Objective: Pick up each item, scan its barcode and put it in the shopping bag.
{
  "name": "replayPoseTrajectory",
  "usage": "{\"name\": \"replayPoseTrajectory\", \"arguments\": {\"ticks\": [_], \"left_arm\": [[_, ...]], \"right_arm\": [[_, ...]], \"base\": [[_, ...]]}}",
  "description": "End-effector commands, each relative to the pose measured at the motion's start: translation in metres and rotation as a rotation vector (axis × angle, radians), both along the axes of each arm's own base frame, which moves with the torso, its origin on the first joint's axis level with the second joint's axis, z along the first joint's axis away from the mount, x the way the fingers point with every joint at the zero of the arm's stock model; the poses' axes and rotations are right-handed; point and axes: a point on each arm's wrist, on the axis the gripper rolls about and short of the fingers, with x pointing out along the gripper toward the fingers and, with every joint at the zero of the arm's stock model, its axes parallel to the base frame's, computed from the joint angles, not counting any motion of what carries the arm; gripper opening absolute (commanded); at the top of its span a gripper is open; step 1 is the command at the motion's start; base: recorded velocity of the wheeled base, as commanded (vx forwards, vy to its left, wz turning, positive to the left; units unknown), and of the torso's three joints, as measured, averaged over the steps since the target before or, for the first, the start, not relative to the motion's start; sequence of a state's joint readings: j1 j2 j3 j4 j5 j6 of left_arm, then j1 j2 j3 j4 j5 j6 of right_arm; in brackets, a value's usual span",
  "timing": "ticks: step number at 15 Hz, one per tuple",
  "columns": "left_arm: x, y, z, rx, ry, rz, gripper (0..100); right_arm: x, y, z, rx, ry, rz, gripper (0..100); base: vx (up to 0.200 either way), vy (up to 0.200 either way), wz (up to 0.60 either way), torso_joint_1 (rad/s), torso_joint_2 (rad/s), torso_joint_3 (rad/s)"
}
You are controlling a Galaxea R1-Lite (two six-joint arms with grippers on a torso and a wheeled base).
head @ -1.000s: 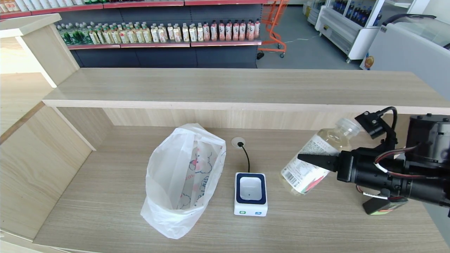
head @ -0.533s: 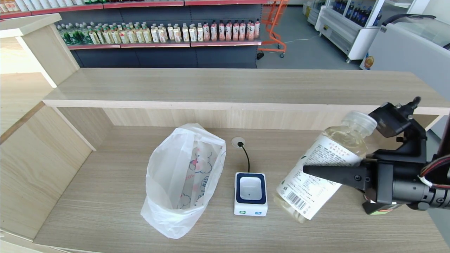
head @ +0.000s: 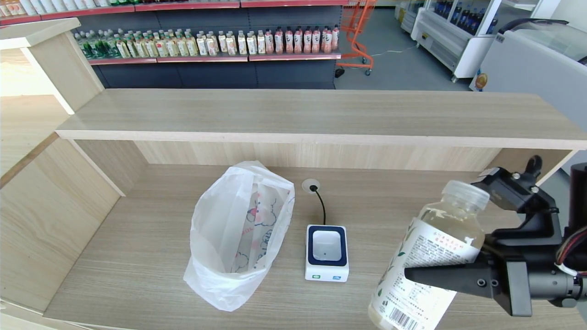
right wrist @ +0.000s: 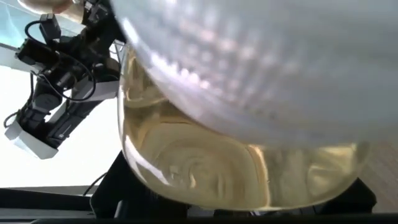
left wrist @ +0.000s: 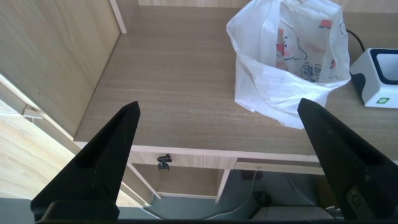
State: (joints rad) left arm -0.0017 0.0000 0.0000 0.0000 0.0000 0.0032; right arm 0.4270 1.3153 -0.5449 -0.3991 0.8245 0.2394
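Right gripper [head: 415,274] of mine clamps the tilted bottle [head: 438,243] of pale liquid across its label, right of the scanner [head: 326,252]; the open shopping bag [head: 206,238] looks empty; my left gripper [left wrist: 217,104] gapes empty.

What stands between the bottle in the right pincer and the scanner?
Nothing visible does. The right pincer holds the bottle to the right of the scanner, and only bare counter lies between them. The shopping bag stands on the scanner's left, out of that path.
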Motion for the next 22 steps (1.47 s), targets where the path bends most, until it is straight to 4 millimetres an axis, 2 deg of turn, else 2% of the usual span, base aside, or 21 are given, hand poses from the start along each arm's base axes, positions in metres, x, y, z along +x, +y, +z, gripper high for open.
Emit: {"name": "replayPoseTrajectory", "arguments": {"ticks": [1, 22], "left_arm": [[0.0, 0.0, 0.0, 0.0, 0.002, 0.0, 100], [0.0, 0.0, 0.0, 0.0, 0.002, 0.0, 100]], "right_arm": [[-0.005, -0.004, -0.006, -0.055, -0.028, 0.021, 0], [0.007, 0.0, 0.006, -0.04, -0.079, 0.014, 0]], "base": [[0.0, 0.0, 0.0, 0.0, 0.0, 0.0], [0.0, 0.0, 0.0, 0.0, 0.0, 0.0]]}}
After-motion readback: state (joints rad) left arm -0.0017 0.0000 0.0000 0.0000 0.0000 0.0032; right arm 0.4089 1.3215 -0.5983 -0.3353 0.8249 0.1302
